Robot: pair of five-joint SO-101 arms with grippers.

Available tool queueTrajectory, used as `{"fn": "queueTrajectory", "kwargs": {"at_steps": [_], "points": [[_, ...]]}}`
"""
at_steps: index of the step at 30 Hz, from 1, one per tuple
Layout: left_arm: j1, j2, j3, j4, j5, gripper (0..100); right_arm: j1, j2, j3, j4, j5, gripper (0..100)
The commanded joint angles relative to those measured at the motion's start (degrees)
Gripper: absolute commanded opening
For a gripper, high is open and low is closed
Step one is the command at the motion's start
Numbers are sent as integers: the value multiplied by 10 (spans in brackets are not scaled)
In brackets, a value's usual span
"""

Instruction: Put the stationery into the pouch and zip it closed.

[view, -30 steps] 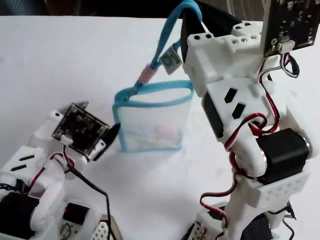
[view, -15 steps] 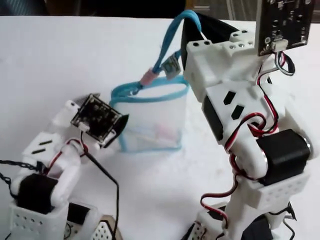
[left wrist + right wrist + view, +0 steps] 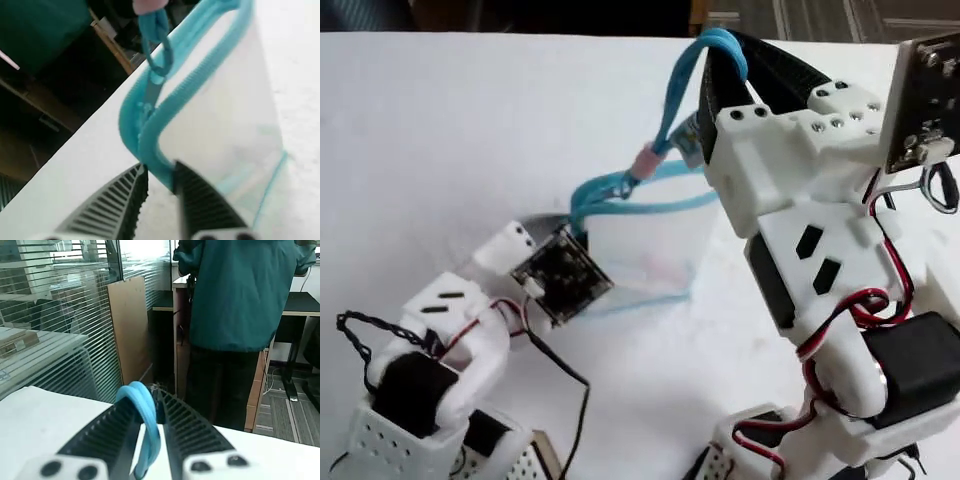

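Left side, high view: the left arm sits low on the white bench (image 3: 440, 130), its wrist camera board (image 3: 562, 285) up against the near left corner of the pouch (image 3: 655, 235).

Left claw (image 3: 159, 176): the jaws are nearly together and pinch the pouch's blue edge trim at the corner just below the zip slider (image 3: 149, 102). The grip is on the trim only, not on the clear wall.

The pouch stands upright on the bench between the two arms. It has a translucent body and a blue zip band around the top. In the left wrist view the two zip bands run apart beyond the slider, so the mouth is open along most of its length. A faint pinkish shape (image 3: 658, 266) lies inside near the bottom, too blurred to identify.

A blue strap (image 3: 682, 95) rises from the slider through a pink sleeve (image 3: 645, 160), up and to the right.

Right claw (image 3: 156, 396): raised above the pouch, with the jaws closed on the top loop of the strap, which hangs out between the fingers (image 3: 192, 432). The strap runs taut down to the slider.
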Motion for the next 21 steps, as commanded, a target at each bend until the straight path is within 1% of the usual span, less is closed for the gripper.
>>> {"fn": "queueTrajectory", "kwargs": {"at_steps": [1, 4, 6, 9, 12, 15, 18, 21], "points": [[27, 4, -25, 42, 34, 21, 20, -6, 6, -1, -1, 16], [27, 7, -76, 83, 77, 24, 51, -6, 41, -11, -4, 16], [27, 7, -100, 103, 90, 24, 81, -11, 74, -25, -5, 16], [27, 7, -111, 128, 101, 24, 102, -13, 96, -37, -6, 16], [22, 3, -114, 144, 111, 24, 101, -15, 97, -37, -3, 16], [23, 5, -148, 181, 118, 24, 102, -15, 93, -37, -1, 16], [27, 6, -187, 204, 145, 24, 104, -15, 97, -34, -1, 16], [36, 7, -212, 221, 146, 24, 104, -15, 97, -34, -1, 16]]}}
